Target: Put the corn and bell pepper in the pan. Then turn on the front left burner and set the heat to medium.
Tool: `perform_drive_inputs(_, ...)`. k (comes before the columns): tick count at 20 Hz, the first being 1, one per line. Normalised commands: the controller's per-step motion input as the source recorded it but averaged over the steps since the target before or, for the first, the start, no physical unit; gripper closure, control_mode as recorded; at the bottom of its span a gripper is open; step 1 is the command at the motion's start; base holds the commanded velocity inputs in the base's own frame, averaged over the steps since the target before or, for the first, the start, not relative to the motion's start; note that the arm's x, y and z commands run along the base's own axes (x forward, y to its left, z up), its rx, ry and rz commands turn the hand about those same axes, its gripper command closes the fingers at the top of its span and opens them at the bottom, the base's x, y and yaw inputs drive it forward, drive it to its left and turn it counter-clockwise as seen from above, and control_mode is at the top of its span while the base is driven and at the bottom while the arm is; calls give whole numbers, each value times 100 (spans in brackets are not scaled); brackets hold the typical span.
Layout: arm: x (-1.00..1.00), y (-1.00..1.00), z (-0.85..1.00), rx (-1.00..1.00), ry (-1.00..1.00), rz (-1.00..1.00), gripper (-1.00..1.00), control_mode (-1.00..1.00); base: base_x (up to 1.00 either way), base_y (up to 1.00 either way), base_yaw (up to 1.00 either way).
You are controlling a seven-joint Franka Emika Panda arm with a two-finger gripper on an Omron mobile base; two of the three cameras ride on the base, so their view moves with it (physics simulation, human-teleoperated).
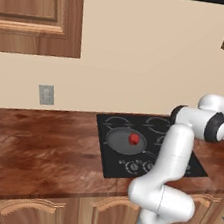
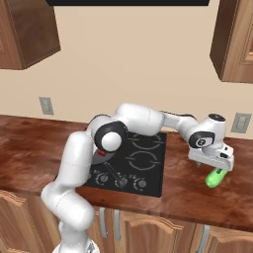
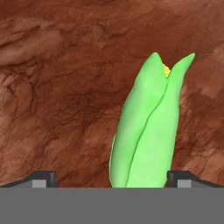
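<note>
Corn (image 3: 146,131), a small bright green oblong ear in its husk with a speck of yellow at the tip, lies on the reddish-brown wooden tabletop (image 3: 65,87) to the right of the black glass cooktop (image 2: 146,168). Your white arm's two-finger gripper (image 3: 110,179) hangs directly over it. Its jaws stand wide open and hold nothing, with the ear lying between the two dark fingertips (image 3: 43,178), nearer the right one.

To grasp it well, you should shift slightly so the ear sits midway between the jaws. Then come straight down and close across its narrow width, not along its length. It looks smooth and rounded, so it may roll if one finger touches first.

On the cooktop's front left burner sits the round shallow dark grey frying pan (image 1: 122,143). The small bright red rounded bell pepper (image 1: 134,139) already lies inside it. The corn is well apart from the pan.
</note>
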Motion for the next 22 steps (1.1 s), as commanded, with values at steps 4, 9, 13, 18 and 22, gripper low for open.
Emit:
perform_drive_inputs(4, 4, -7, -27, 0, 0, 0, -100, -100, 0, 0, 0)
perform_drive_inputs(9, 4, -16, -25, 0, 0, 0, -100, -100, 0, 0, 0)
perform_drive_inputs(13, 1, -19, -9, 0, 0, 0, -100, -100, 0, 0, 0)
perform_drive_inputs(18, 0, -5, -14, 0, 0, 0, -100, -100, 0, 0, 0)
perform_drive_inputs(22, 1, 0, -40, 0, 1, 0, -100, -100, 0, 0, 0)
